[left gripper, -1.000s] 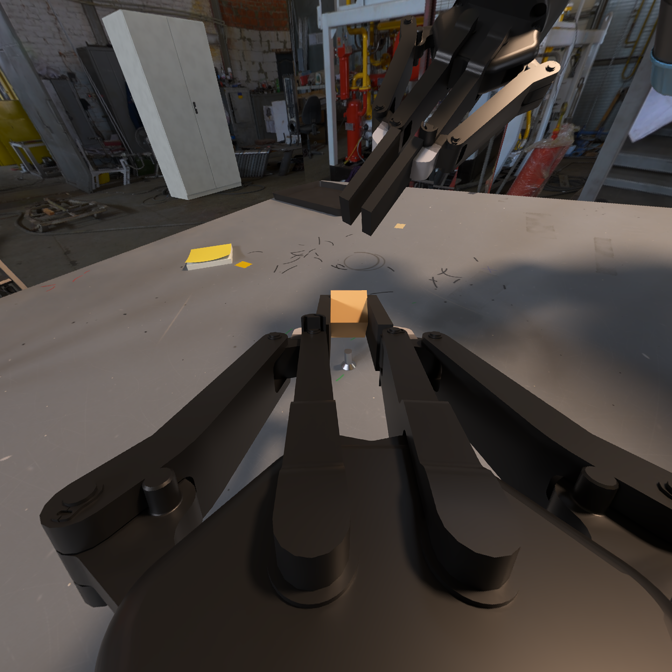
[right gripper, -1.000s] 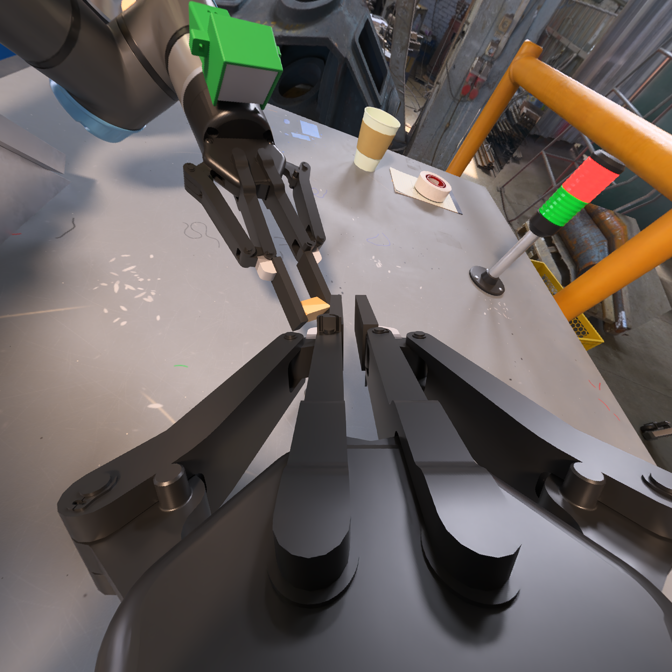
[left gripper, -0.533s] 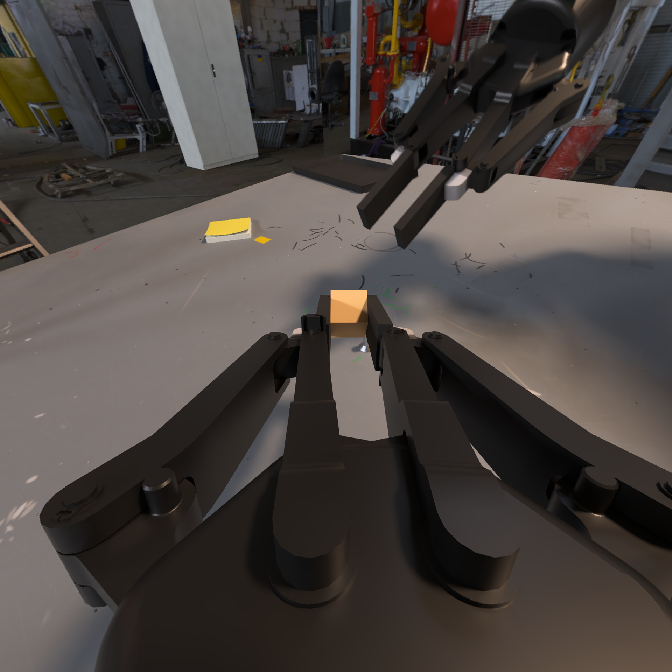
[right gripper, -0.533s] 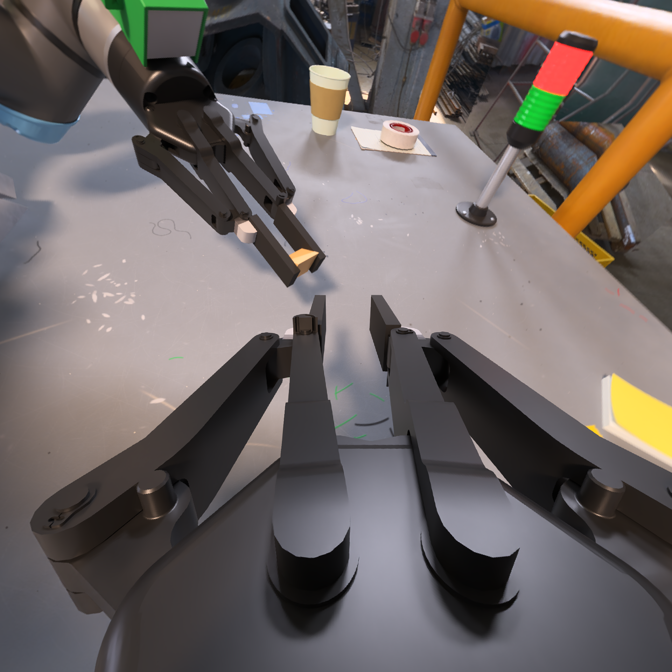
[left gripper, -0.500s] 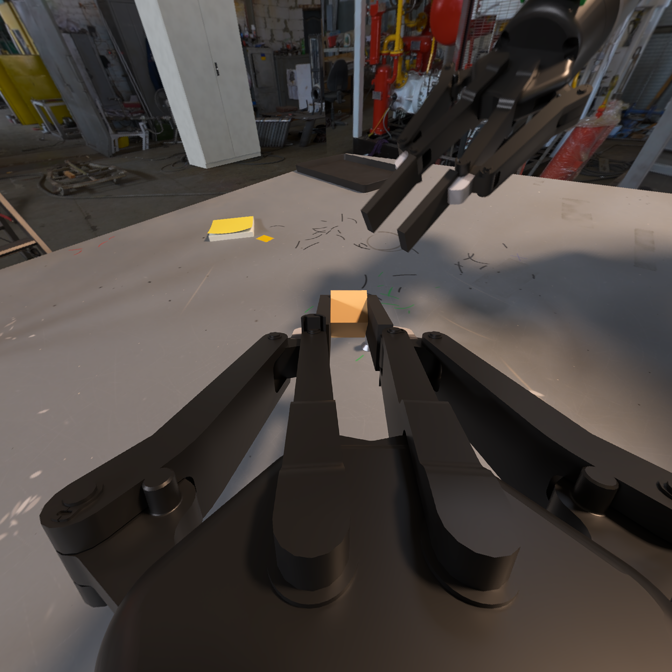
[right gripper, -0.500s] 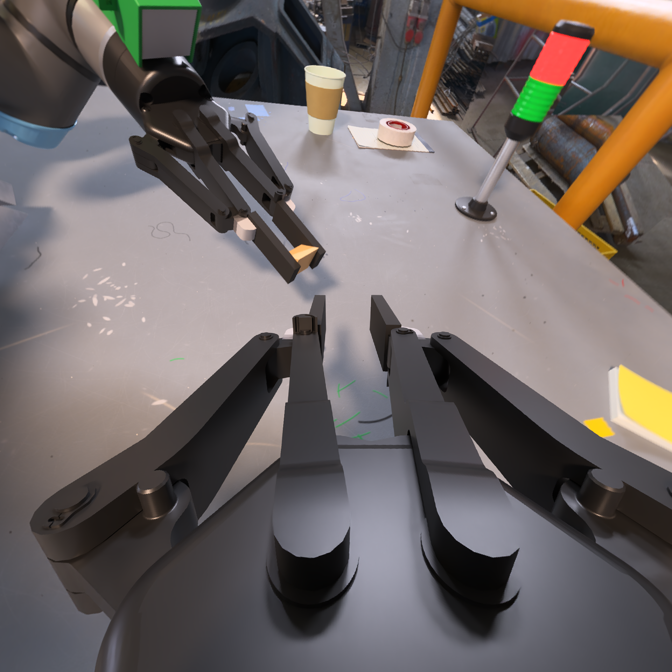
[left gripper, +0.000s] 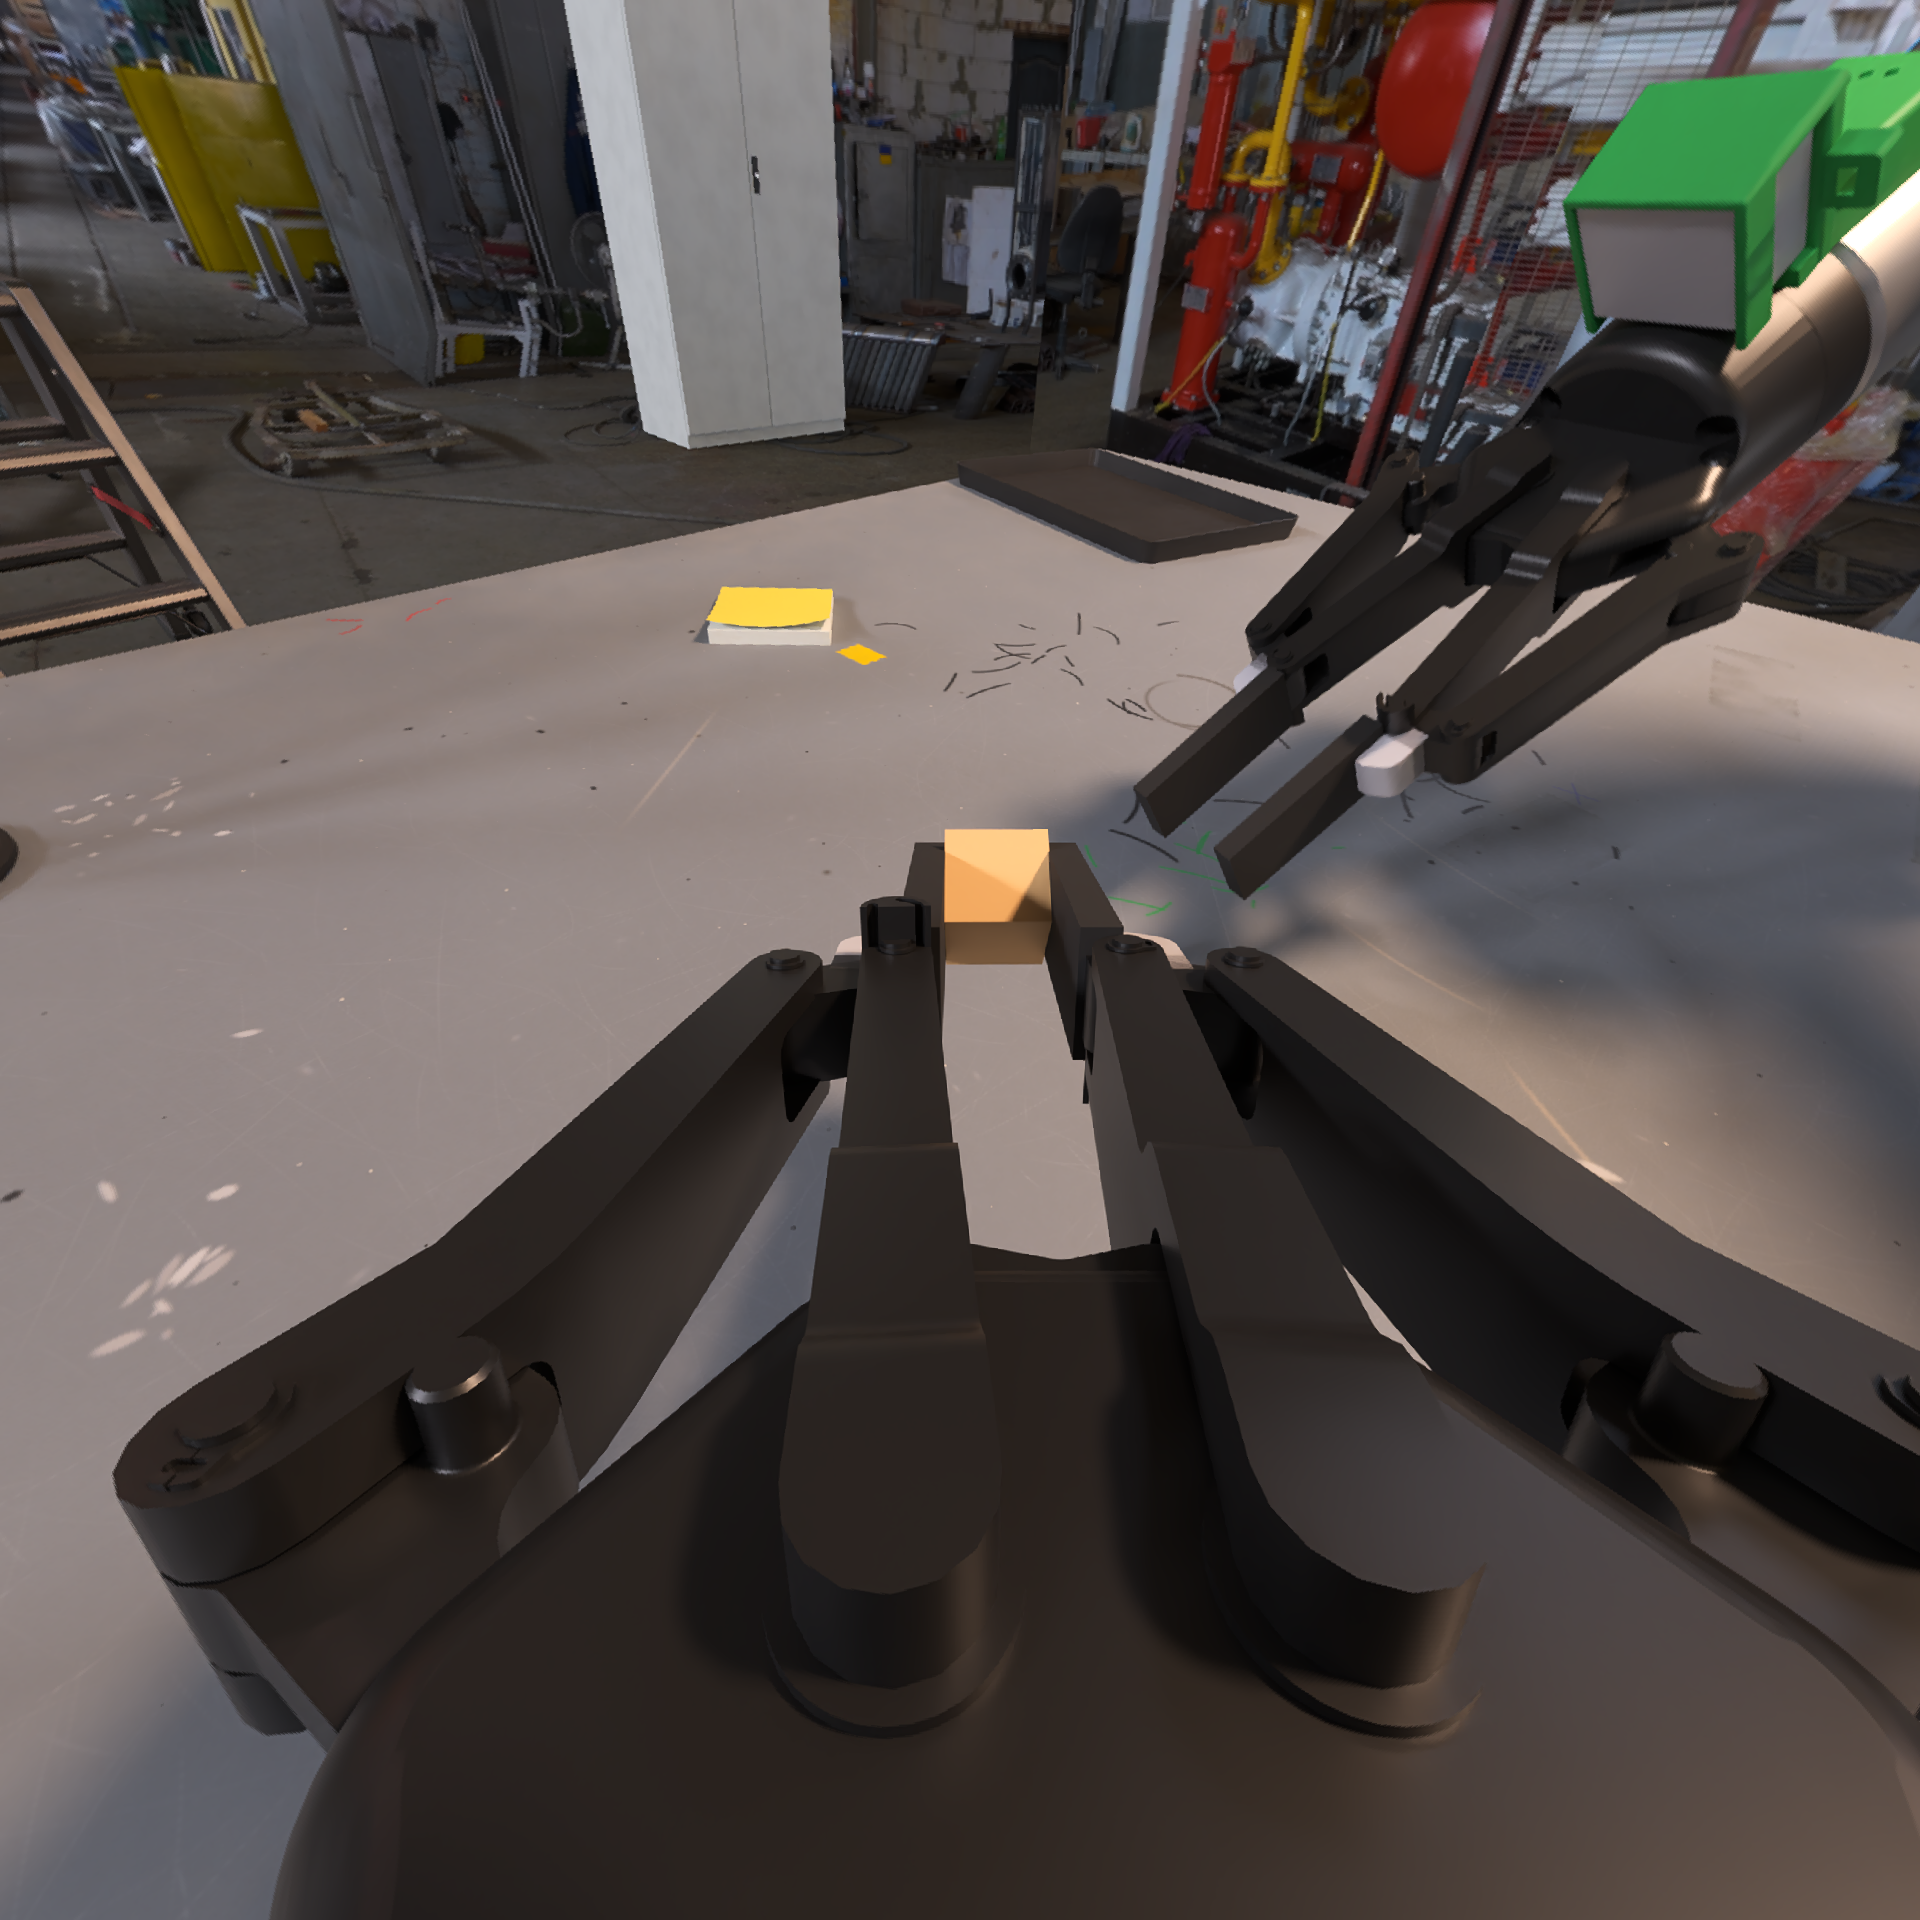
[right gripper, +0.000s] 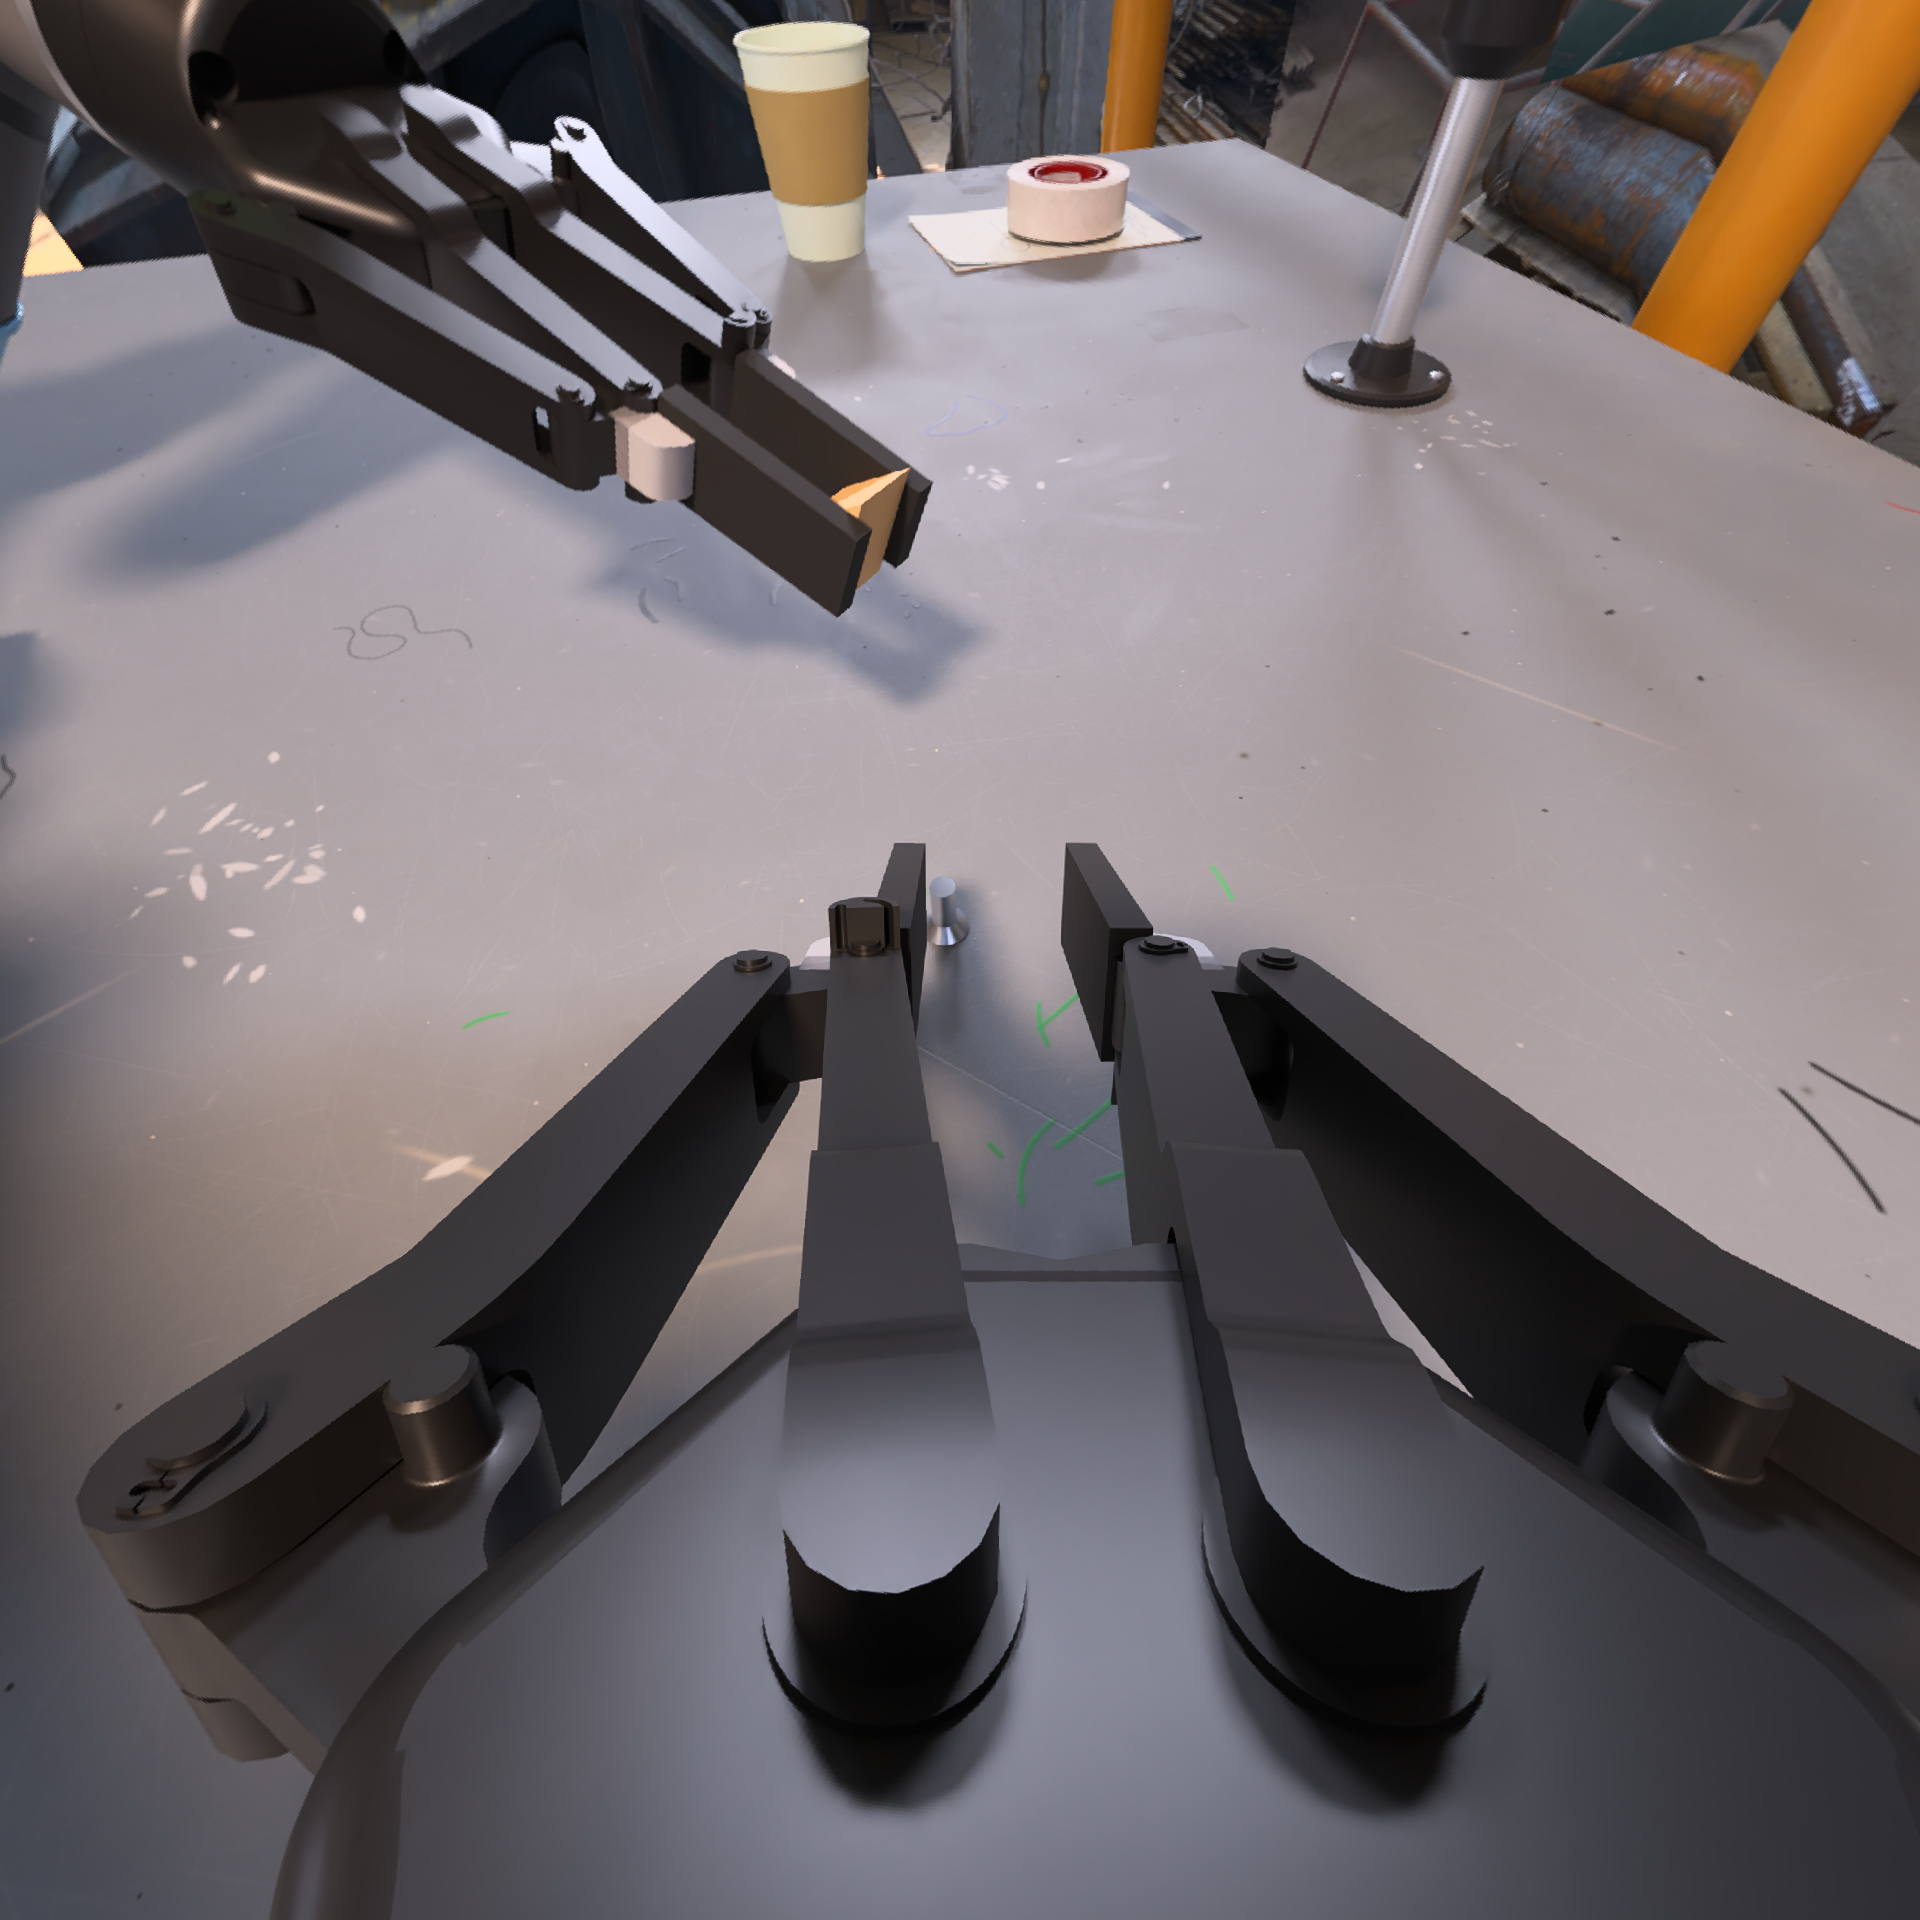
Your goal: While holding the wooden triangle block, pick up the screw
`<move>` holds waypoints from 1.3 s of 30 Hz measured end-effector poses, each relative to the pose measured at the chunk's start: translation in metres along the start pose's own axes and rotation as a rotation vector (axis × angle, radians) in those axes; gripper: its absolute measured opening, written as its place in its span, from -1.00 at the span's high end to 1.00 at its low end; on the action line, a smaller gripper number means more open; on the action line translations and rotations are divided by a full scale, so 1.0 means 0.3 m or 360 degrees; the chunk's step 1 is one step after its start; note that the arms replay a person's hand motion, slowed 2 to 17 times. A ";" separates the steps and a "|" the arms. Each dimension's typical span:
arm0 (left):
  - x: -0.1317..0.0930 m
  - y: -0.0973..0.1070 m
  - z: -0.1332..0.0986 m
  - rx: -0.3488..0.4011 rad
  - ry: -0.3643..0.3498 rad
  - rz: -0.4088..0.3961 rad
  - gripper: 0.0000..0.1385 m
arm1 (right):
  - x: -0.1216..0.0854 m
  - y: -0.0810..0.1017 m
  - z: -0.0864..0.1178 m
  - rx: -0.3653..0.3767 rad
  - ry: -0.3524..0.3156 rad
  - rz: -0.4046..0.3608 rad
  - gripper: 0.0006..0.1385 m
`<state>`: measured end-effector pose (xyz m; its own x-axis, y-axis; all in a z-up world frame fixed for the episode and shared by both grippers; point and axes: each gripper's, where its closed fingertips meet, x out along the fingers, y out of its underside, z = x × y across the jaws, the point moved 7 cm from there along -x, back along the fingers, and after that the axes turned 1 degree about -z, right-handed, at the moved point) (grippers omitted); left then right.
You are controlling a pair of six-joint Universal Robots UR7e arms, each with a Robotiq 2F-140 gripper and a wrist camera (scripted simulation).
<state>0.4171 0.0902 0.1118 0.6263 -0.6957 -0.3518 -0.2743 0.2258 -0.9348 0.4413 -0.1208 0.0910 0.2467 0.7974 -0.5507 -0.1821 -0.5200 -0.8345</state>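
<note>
The block (left gripper: 995, 891) is clamped between the fingers of the left gripper (left gripper: 995, 883) and is held clear above the grey worktop (left gripper: 416, 883). In the right wrist view the same block (right gripper: 871, 511) is seen as an orange wedge pinched at the fingertips, with its shadow cast on the worktop below it. The fingers of the right gripper (right gripper: 994, 894) are held apart, pointed down at the worktop, and nothing is gripped between them. The screw (right gripper: 943, 910) is stood on its head with the shank up, just inside the left-hand finger as that view shows it; whether it is touched cannot be told. Relative to the screw, the block is farther off and to the left, the cup (right gripper: 808, 140) and the tape roll (right gripper: 1067, 197) well beyond it, and the pole base (right gripper: 1377, 369) far to the right
</note>
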 end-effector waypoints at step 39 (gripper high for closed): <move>0.000 -0.006 -0.012 -0.0004 0.0000 -0.0018 0.64 | 0.166 -0.024 0.031 -0.0483 0.0073 0.0299 0.35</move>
<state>0.4151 0.0874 0.1135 0.6295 -0.6981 -0.3411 -0.2690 0.2161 -0.9386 0.4462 -0.0744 0.0697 0.2793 0.6682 -0.6896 0.0610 -0.7290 -0.6817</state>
